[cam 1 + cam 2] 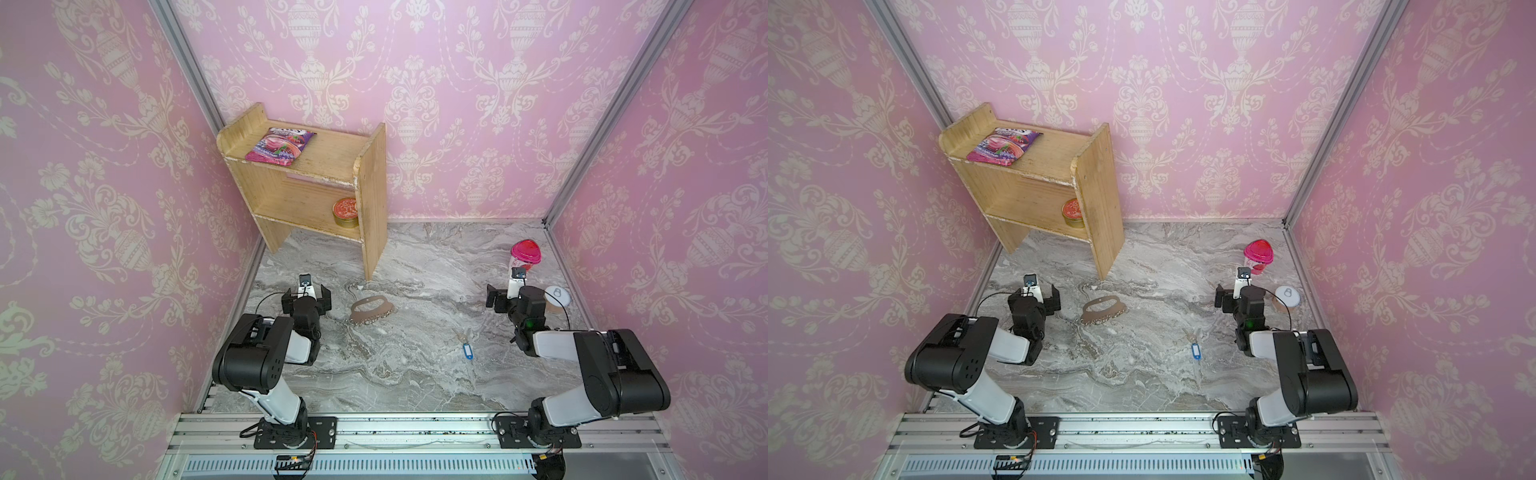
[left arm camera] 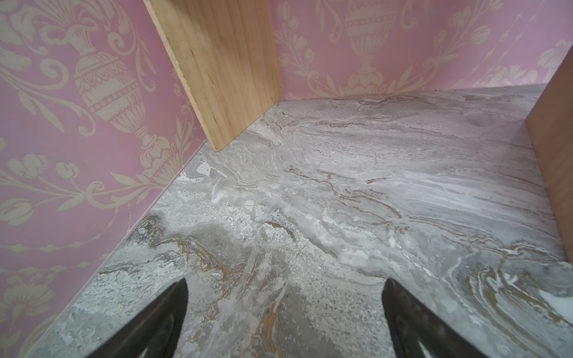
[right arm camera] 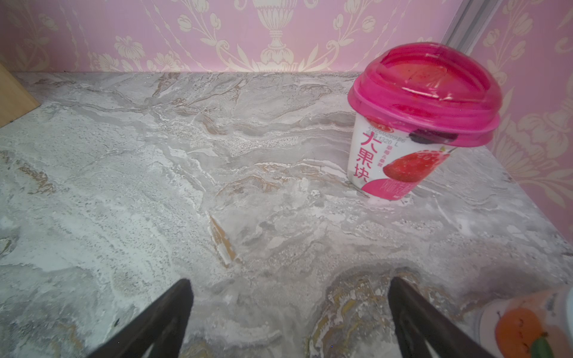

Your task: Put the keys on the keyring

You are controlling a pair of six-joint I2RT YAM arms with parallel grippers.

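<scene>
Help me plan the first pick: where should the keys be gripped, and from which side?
Probably by the blue tag of the keys, their bulkiest part. They lie flat on the table, so come from above, jaws across the tag's narrow width.

My arms [image 1: 249, 357] are black blocky joints and white links, with thin black cables [image 1: 270, 295] and bolted base plates [image 1: 324, 432]

Pink cream-damask wallpaper [image 1: 457, 83], grey veined marble tabletop [image 1: 415, 374]. Grey-beige keyring [image 1: 368, 311] right of left gripper [image 1: 306, 296]; blue-tagged silvery keys [image 1: 468, 347] left of right gripper [image 1: 515, 293]; pink-lidded white cup [image 1: 525, 253] beyond it.
</scene>
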